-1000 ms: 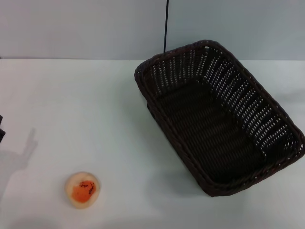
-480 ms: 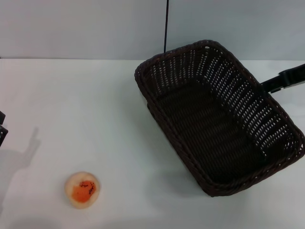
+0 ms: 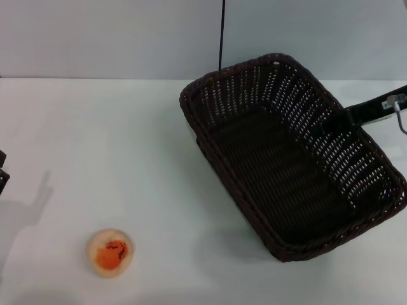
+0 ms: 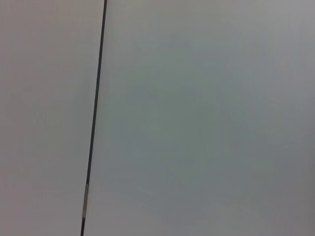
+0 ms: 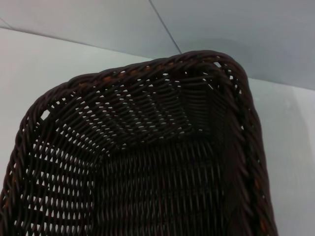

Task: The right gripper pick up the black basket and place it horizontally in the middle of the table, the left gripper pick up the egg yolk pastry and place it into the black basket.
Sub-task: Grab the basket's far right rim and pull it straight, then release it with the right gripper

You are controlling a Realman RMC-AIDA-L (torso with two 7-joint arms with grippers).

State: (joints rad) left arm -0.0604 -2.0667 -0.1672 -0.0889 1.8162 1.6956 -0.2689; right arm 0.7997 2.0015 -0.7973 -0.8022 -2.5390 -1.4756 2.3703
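The black basket (image 3: pixel 292 159) sits skewed on the right half of the white table (image 3: pixel 127 140), empty. It fills the right wrist view (image 5: pixel 147 167), seen from just above its rim. My right gripper (image 3: pixel 334 124) reaches in from the right edge, over the basket's far long rim, only partly seen. The egg yolk pastry (image 3: pixel 109 252), pale with an orange top, lies at the front left of the table. My left gripper (image 3: pixel 2 171) shows only as a black sliver at the left edge, well away from the pastry. The left wrist view shows only wall.
A grey wall (image 3: pixel 114 38) runs behind the table's far edge, with a thin black vertical line (image 3: pixel 221 35) on it, also in the left wrist view (image 4: pixel 96 118). The left arm's shadow (image 3: pixel 25 210) falls on the table near the pastry.
My right gripper has come in from the right edge and moved further left over the basket's far rim. The basket, the pastry and the left arm have not moved.
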